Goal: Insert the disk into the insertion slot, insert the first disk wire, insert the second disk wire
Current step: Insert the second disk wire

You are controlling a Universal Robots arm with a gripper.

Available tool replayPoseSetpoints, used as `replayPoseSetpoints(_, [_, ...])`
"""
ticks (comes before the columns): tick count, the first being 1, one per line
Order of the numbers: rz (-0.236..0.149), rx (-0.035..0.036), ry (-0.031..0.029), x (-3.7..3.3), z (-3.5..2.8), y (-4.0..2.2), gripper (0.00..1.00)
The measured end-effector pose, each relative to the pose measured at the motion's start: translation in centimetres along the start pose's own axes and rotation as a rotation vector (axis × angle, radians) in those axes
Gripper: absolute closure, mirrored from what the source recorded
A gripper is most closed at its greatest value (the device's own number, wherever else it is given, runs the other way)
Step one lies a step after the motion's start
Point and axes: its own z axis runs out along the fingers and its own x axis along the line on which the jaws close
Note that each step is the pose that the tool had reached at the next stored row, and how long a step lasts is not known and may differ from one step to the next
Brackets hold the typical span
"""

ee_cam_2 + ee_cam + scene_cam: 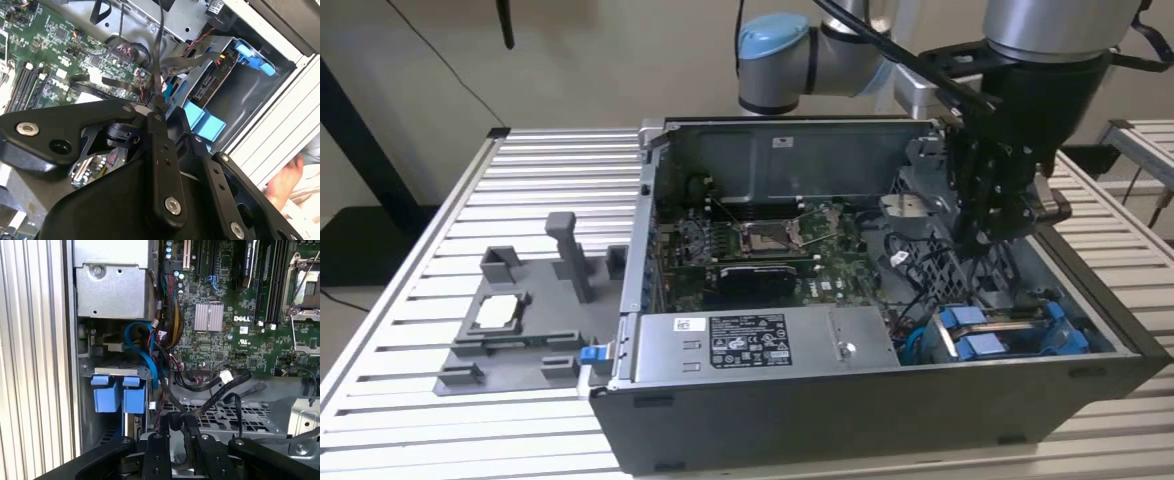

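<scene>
The disk (116, 394) already sits in the insertion slot (112, 371) at the corner of the computer case (854, 410) on the desk (400, 400), with its blue carrier tabs facing out. The work looks to be at a wire step; I cannot tell whether it is wire 1 or 2. The hand (156, 107) hangs inside the case near the slot, fingers pinched onto the end of a thin black wire (159, 60). Seating it likely calls for squaring the plug to the disk's connector and a straight, gentle push.
</scene>
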Motion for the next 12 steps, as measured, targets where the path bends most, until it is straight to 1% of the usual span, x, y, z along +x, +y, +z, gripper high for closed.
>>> replayPoseSetpoints(2, [-0.013,0.0035,0.0042,-0.06,0.10,0.07,0.73])
replayPoseSetpoints(4, [-0.020,0.0074,0.0098,-0.16,0.19,0.24,0.73])
replayPoseSetpoints(6, [-0.024,0.0128,0.0167,-0.27,0.27,0.47,0.73])
replayPoseSetpoints(10, [-0.033,0.0283,0.0301,-0.50,0.40,0.87,0.73])
replayPoseSetpoints(12, [-0.037,0.0360,0.0358,-0.62,0.46,1.06,0.73])
